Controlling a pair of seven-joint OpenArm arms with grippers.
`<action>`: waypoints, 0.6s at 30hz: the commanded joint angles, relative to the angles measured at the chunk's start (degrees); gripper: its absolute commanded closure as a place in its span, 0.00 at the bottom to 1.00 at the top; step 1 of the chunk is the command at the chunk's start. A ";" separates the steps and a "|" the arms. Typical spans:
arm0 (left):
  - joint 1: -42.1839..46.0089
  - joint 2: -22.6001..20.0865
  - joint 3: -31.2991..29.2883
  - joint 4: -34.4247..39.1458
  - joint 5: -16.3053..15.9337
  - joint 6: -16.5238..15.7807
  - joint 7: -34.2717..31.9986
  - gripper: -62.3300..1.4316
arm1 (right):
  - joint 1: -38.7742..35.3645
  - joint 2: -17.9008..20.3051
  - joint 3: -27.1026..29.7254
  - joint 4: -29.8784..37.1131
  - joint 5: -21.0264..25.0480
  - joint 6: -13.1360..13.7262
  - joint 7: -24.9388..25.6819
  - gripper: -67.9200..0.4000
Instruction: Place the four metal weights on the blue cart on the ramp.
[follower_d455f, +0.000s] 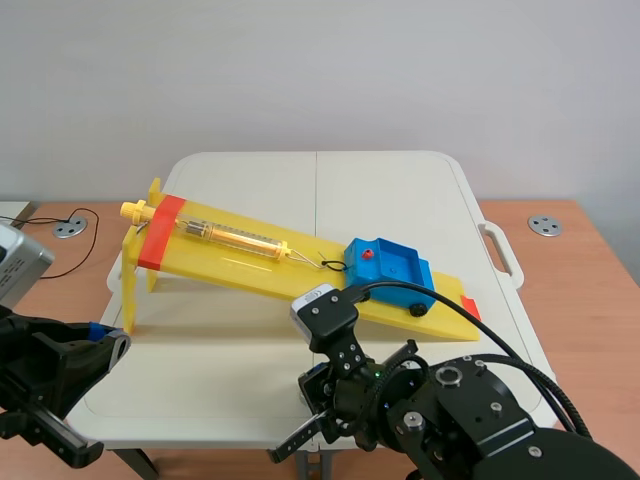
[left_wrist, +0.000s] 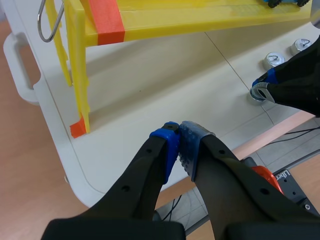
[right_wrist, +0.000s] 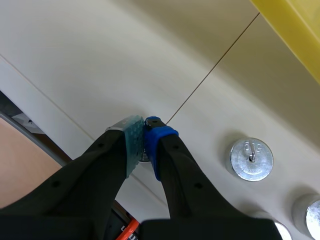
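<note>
The yellow ramp (follower_d455f: 225, 258) stands on the white table (follower_d455f: 400, 185), high at the left and sloping down to the right. The blue cart (follower_d455f: 390, 265) sits on its lower part with nothing in its tray, hooked by a short cord to a spring scale (follower_d455f: 235, 236) that lies along the slope. The right gripper (right_wrist: 145, 131) is low over the table's near edge, in front of the ramp. Its fingers are pressed almost together on the top of a weight (left_wrist: 256, 94), which shows from the left wrist camera as a silver disc under the fingertips, resting on the table. A second weight (right_wrist: 251, 159) stands on the table just beside that gripper, and a third weight (right_wrist: 311, 214) is a little further along. The left gripper (left_wrist: 180, 136) hangs over the near left corner of the table beside the ramp's leg, its pads closed against each other with nothing between them.
</note>
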 joint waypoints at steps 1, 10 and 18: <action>-0.31 0.31 -0.79 2.64 -2.95 -1.40 -5.90 0.93 | 4.02 -0.44 -0.63 2.16 0.83 -0.81 2.54 0.98; -0.31 0.28 -0.79 2.64 -2.95 -1.40 -5.88 0.93 | -0.52 5.27 1.75 13.49 6.60 -0.79 1.09 0.98; -0.31 0.28 -0.79 2.64 -2.95 -1.40 -5.88 0.93 | -10.10 10.60 8.33 28.96 13.38 1.22 -1.53 0.98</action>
